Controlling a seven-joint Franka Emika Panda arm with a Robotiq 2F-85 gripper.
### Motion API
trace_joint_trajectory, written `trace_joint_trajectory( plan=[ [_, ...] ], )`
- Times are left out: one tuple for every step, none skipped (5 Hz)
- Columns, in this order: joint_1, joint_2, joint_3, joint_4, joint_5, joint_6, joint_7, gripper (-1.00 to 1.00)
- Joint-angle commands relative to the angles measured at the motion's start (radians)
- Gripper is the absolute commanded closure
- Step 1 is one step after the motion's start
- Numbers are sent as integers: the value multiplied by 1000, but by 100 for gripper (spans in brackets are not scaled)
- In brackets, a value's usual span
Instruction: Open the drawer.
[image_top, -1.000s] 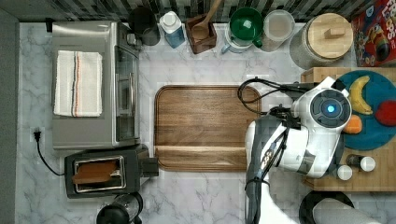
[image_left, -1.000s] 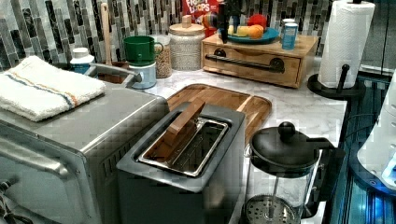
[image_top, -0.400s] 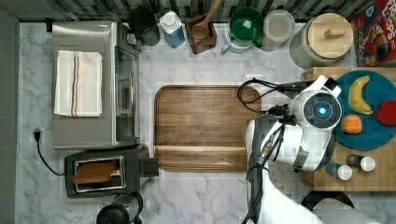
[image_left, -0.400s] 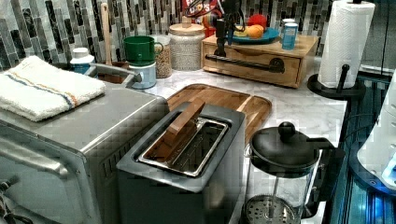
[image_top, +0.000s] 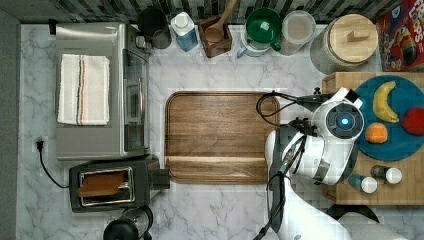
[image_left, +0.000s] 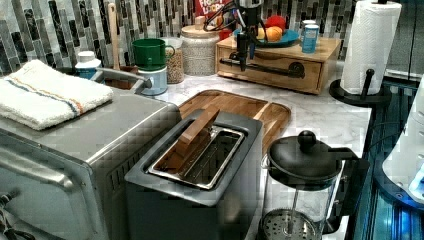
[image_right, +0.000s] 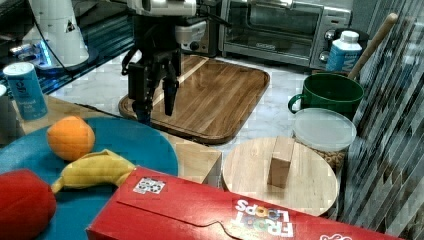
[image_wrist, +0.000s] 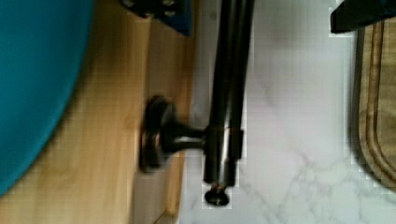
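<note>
Wrist view gives us the shallow bamboo-wood drawer's (image_wrist: 116, 154) long black bar handle (image_wrist: 229, 93) close; right view adds our black gripper (image_right: 157, 107), fingers spread, lower than before.

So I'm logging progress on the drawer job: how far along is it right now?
Done: the hand has reached the drawer and sits at the black bar handle, fingers open in the right view. In hand: lining up a grasp, one finger behind the bar and one in front, not yet closed. Left: closing on the handle and pulling; the drawer front looks flush with its box, so it seems shut.
</note>
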Motion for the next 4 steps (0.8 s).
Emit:
trace_joint_trajectory(
  plan=[
    [41, 32, 29, 48, 47, -128, 75, -100],
    [46, 55, 35, 69, 63, -133, 90, -100],
    [42, 65, 51, 65, 77, -115, 67, -100],
    [51, 86, 50, 49, 51, -50, 74, -100]
  ],
)
